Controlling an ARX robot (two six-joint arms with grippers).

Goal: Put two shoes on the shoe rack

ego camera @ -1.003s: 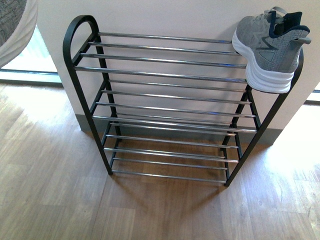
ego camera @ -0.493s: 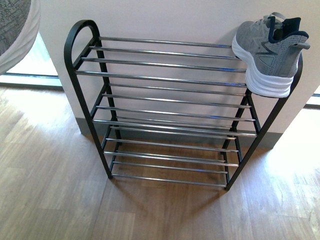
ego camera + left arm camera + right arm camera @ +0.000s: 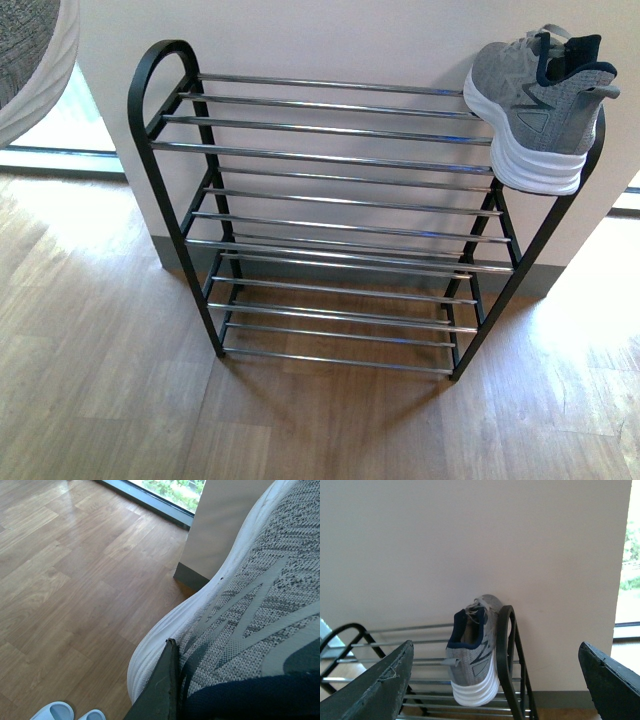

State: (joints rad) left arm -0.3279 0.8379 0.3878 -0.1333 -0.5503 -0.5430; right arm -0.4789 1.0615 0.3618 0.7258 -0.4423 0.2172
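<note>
Grey knit fills my left wrist view: the left gripper (image 3: 170, 680) is clamped on shoe 2 (image 3: 295, 535). At the right end of the shoe rack (image 3: 165, 200), top tier, sits shoe 1 (image 3: 535, 110). The right gripper (image 3: 495, 647) gapes wide, empty. Next, I judge: swing shoe 2 over and set it beside shoe 1. No readable writing, only a zigzag side mark (image 3: 240, 596).
</note>
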